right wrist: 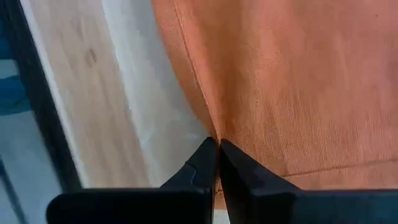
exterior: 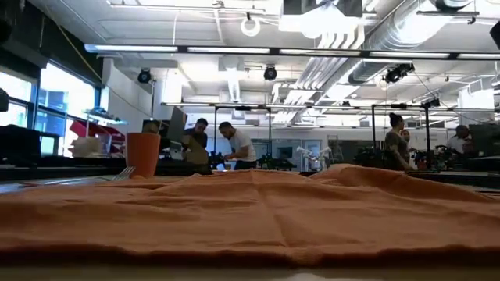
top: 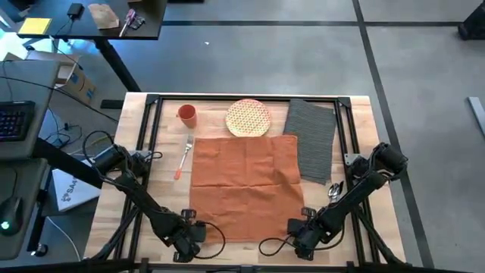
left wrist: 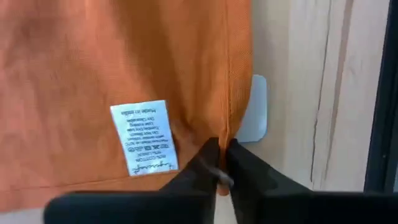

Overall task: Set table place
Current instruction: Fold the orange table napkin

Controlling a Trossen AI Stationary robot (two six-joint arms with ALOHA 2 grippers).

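A rust-orange napkin (top: 246,182) lies spread flat in the middle of the light wood table (top: 132,125); it also fills the low view (exterior: 250,211). My left gripper (top: 189,236) is shut at its near left corner and my right gripper (top: 303,231) is shut at its near right corner. The place, a dark grey ribbed mat (top: 312,138), lies on the table at the far right, its left edge beside the napkin. No gripper touches it. My left gripper pinches the napkin's near hem (left wrist: 227,127) between its two fingers, close to the near corner, beside the white care label (left wrist: 142,138). The fingers come from the table's left side, along the hem. The cloth lies slack on the table. My right gripper pinches the napkin's near hem (right wrist: 214,127) between its two fingers, close to the near corner. The fingers come from the table's right side, along the hem. The cloth around them lies flat on the wood.
A round patterned plate (top: 248,117) and an orange cup (top: 187,114) stand at the far edge. An orange-handled fork (top: 183,157) lies left of the napkin, and a spoon (top: 334,189) lies right of it. A black bar frame (top: 350,129) runs around the tabletop. People stand in the room behind (exterior: 234,144).
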